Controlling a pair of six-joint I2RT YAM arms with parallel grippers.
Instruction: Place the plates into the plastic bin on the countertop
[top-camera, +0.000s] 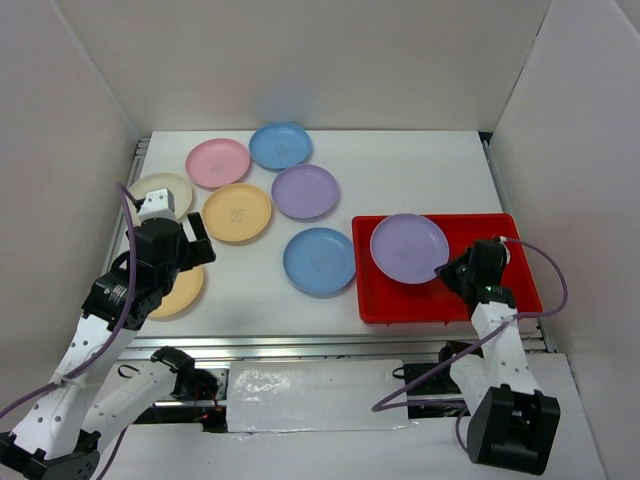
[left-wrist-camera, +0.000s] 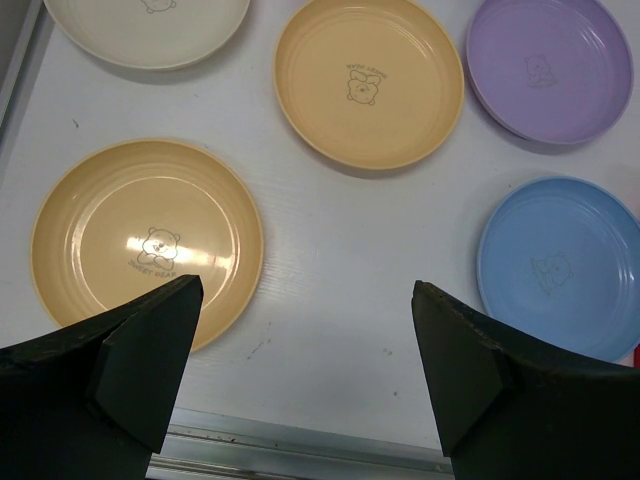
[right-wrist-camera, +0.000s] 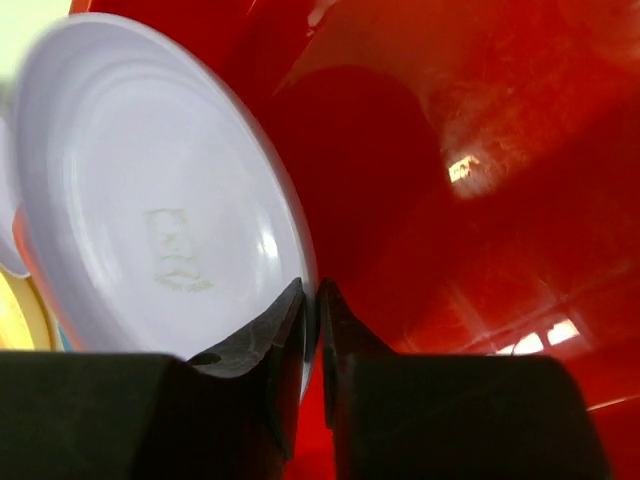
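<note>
My right gripper (top-camera: 450, 270) is shut on the rim of a purple plate (top-camera: 409, 248), over the left part of the red plastic bin (top-camera: 480, 300). In the right wrist view the jaws (right-wrist-camera: 310, 292) pinch the plate's edge (right-wrist-camera: 160, 200) with the bin's red floor (right-wrist-camera: 450, 200) behind. My left gripper (top-camera: 200, 240) is open and empty above the white countertop (top-camera: 400, 170), between a yellow-orange plate (top-camera: 180, 292) and a blue plate (top-camera: 319, 261). In the left wrist view the gripper (left-wrist-camera: 305, 290) hangs over bare countertop, the yellow-orange plate (left-wrist-camera: 147, 240) to its left and the blue plate (left-wrist-camera: 560, 265) to its right.
Loose plates lie at the back left: pink (top-camera: 217, 162), blue (top-camera: 280, 145), purple (top-camera: 305, 191), yellow-orange (top-camera: 237, 212), and cream (top-camera: 165, 187) partly under my left arm. A metal rail (top-camera: 300, 345) runs along the front edge. White walls enclose the surface.
</note>
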